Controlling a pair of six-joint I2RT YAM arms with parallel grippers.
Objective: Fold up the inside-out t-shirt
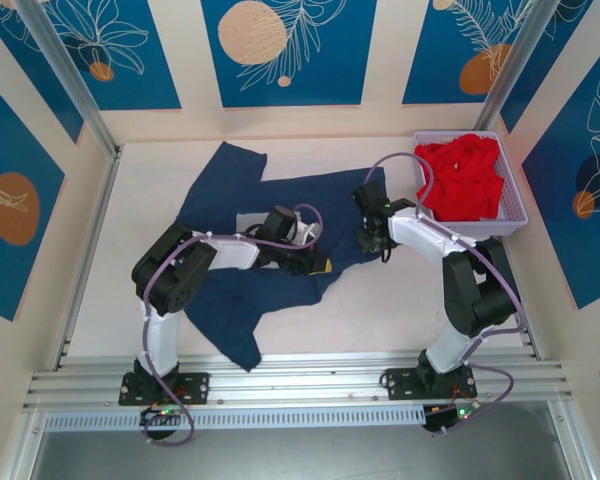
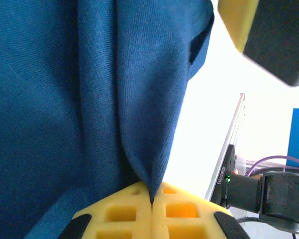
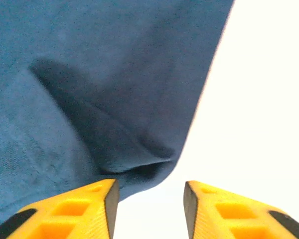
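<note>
Where the white table (image 1: 380, 310) reaches its far right corner, a pale lilac basket (image 1: 520, 215) with slatted sides holds a crumpled bright red garment (image 1: 465, 180), which is heaped up to the rim. The overhead view gives the whole layout. The inside-out t-shirt (image 1: 230, 200), dark navy, lies rumpled across the middle and left of the table, one end toward the back wall and another trailing toward the near edge. It is close to the basket.

Both arms bend inward over the shirt's right side. The left gripper (image 1: 320, 262) is low on the cloth, and the right gripper (image 1: 368, 240) is near the shirt's right edge.

The left wrist view adds the close detail: the yellow fingers (image 2: 124, 214) are pressed together, with a raised fold of navy cloth pinched between them. The right wrist view shows yellow fingers (image 3: 89, 204) standing apart over the bare table, gripping nothing, with the shirt's edge just at the left-hand finger.
</note>
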